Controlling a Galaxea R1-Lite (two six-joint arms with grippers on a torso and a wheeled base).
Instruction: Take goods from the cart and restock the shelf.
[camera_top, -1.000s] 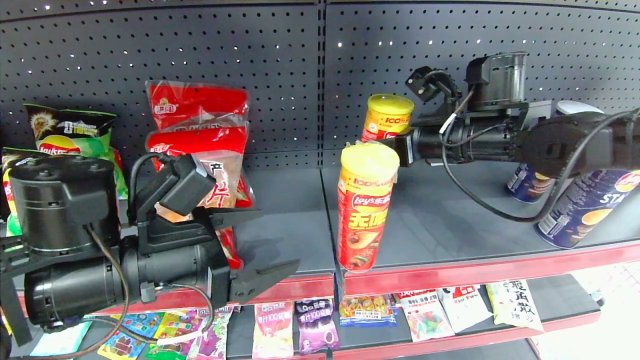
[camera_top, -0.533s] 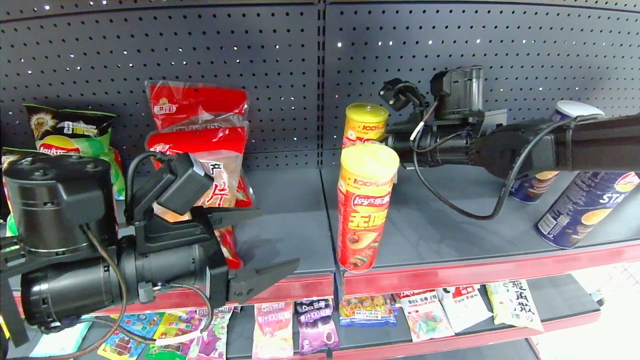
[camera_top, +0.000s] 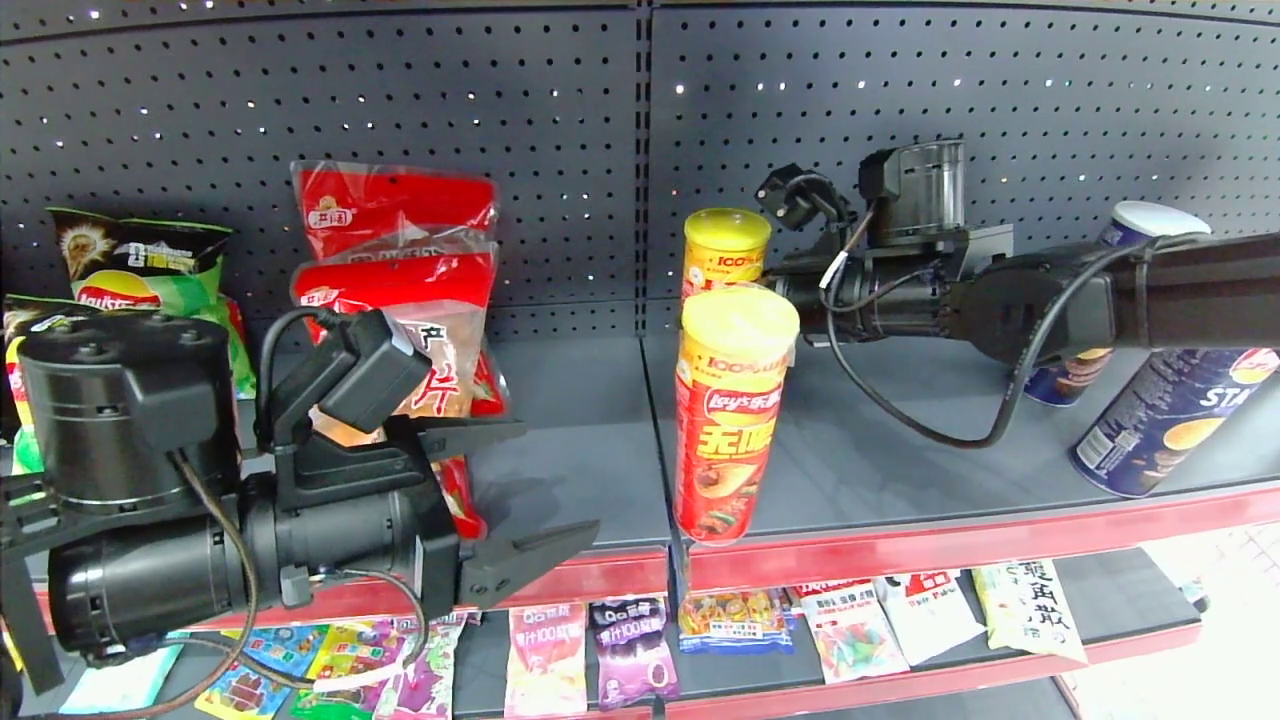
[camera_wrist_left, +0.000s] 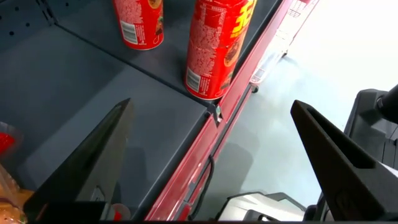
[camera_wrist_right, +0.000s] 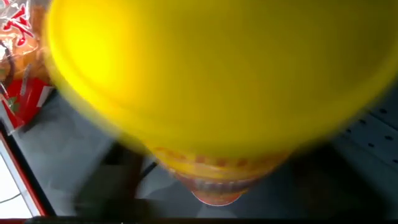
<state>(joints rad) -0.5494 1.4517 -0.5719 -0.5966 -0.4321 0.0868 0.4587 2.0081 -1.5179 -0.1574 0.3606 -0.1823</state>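
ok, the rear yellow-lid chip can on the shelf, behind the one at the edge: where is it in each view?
Head view: rear can, upper centre, just behind the front can.
Left wrist view: rear can, red body cut off by the frame, farther in on the shelf than the front can.
Right wrist view: rear can, yellow lid close up, blurred.
Shared landmark: the shelf's red front edge.
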